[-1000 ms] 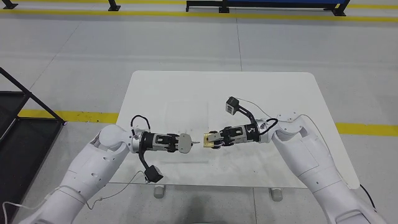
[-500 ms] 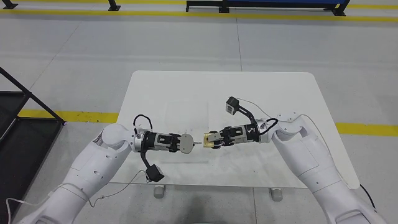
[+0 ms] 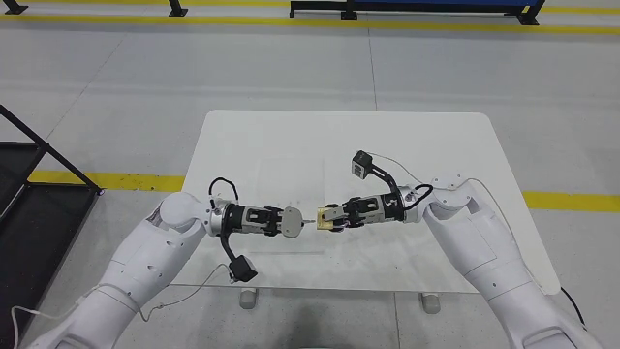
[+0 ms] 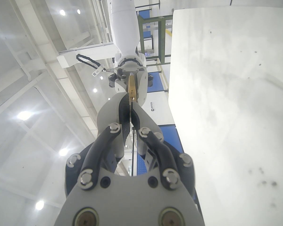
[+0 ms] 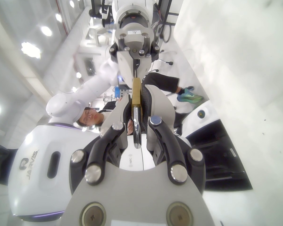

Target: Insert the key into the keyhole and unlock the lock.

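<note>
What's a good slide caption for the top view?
Above a white table, the left hand points a key at the brass padlock gripped by the right hand.

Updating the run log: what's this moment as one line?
left gripper: shut on key | right gripper: shut on lock | key tip at lock, above table

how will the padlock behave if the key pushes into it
The padlock looks solid brass, so probably stiff and heavy for its size. Its smooth sides, pinched in the right jaws, could slip or pivot if the key pushes off-centre.
</note>
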